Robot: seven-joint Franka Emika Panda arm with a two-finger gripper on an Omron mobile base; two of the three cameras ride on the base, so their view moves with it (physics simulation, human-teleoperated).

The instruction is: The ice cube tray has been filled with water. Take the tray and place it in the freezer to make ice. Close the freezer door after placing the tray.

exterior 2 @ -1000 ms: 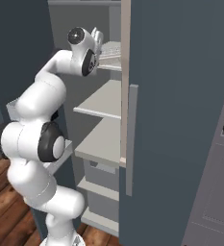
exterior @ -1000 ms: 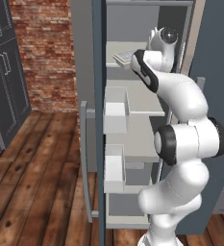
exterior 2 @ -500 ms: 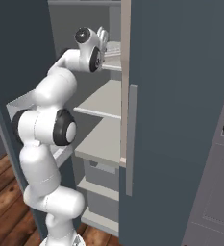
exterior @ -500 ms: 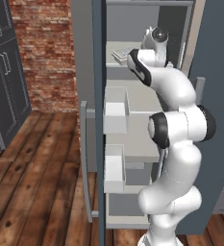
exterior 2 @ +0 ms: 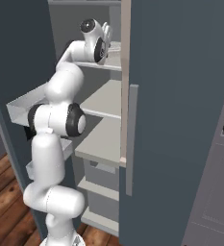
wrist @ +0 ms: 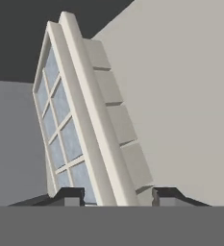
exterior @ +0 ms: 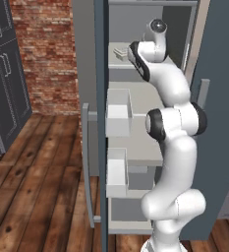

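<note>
The ice cube tray (wrist: 84, 125) is pale grey-white, with water in its square cells, and runs away from the camera between my two fingertips (wrist: 70, 194). My gripper (wrist: 116, 194) is shut on its near end. In the left base view the tray (exterior: 120, 52) shows over the upper grey shelf (exterior: 130, 63) of the freezer, just left of my hand (exterior: 135, 54). I cannot tell whether it rests on the shelf. The freezer door (exterior: 100, 123) stands open, seen edge-on.
White door bins (exterior: 118, 114) hang on the open door beside my arm. The door's long grey handle (exterior: 85, 162) sticks out to the left. Lower grey shelves (exterior 2: 104, 144) lie under my elbow. The other slate-blue door (exterior 2: 180, 120) stays closed on the right.
My arm has stretched further into the freezer, with the elbow rising, and the hand has carried the tray deeper over the upper shelf.
</note>
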